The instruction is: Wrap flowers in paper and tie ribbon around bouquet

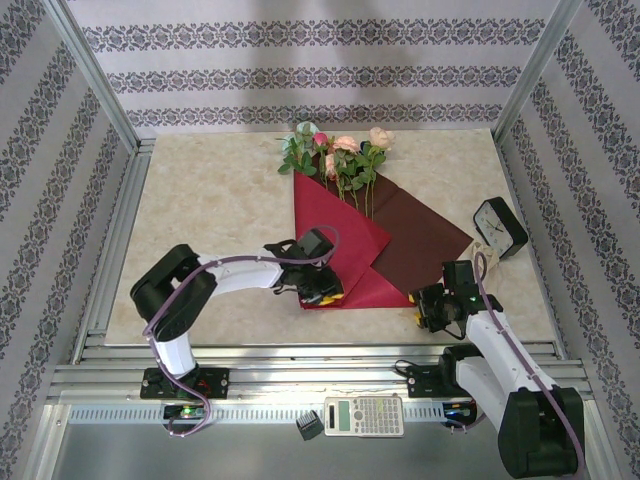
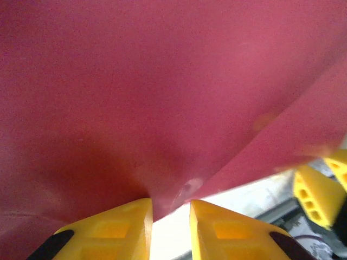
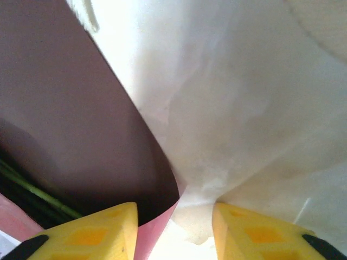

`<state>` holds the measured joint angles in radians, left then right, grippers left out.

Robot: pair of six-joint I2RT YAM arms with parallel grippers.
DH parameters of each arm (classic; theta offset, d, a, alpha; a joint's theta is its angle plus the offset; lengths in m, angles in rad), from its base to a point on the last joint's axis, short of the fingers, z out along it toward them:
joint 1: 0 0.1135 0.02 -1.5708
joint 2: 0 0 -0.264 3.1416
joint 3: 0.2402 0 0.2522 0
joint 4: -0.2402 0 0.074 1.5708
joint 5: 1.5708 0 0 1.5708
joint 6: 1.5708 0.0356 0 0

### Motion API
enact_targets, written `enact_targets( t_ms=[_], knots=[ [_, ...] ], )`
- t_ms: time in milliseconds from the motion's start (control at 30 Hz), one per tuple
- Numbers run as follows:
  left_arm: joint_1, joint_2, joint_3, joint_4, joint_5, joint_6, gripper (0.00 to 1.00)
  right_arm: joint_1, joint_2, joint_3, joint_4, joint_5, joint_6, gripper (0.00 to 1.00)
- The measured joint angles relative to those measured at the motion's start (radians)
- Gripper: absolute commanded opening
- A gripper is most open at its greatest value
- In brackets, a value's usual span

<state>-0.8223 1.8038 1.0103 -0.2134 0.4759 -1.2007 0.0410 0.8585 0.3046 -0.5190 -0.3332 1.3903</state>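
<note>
The flowers (image 1: 340,158) lie at the back of the table, blooms away from me, stems running down onto the paper (image 1: 420,235). A bright red flap (image 1: 335,235) of that paper is folded over the stems. My left gripper (image 1: 320,288) sits at the flap's near corner; in the left wrist view the left gripper (image 2: 171,201) stands narrowly open, the paper (image 2: 162,97) just reaching its tips. My right gripper (image 1: 424,306) is at the paper's near right edge. In the right wrist view the right gripper (image 3: 173,208) is open, with the paper's lifted edge (image 3: 157,230) between the jaws and green stems (image 3: 32,189) beneath. The ribbon is bunched beside the clock.
A black clock (image 1: 500,228) stands at the table's right side, just past the paper's corner. A calculator (image 1: 365,415) and a small black block (image 1: 309,425) lie on the metal rails (image 1: 300,380) in front. Patterned walls close in the back and sides.
</note>
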Motion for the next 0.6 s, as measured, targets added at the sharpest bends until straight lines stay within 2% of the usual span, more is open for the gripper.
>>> enact_targets(
  t_ms=[133,233,400,600],
  knots=[
    [-0.008,0.024,-0.008,0.029,0.008,-0.013,0.23,0.0,0.01,-0.005,-0.018,-0.001,0.006,0.11],
    [-0.008,0.026,-0.011,0.039,0.009,-0.012,0.22,0.0,0.031,0.005,-0.039,0.0,-0.007,0.01],
    [-0.008,0.025,-0.019,0.047,0.009,-0.012,0.21,0.036,0.074,0.063,-0.023,0.027,-0.047,0.0],
    [-0.007,0.025,-0.019,0.047,0.006,-0.012,0.21,0.144,0.024,0.148,-0.045,0.098,-0.066,0.0]
  ],
)
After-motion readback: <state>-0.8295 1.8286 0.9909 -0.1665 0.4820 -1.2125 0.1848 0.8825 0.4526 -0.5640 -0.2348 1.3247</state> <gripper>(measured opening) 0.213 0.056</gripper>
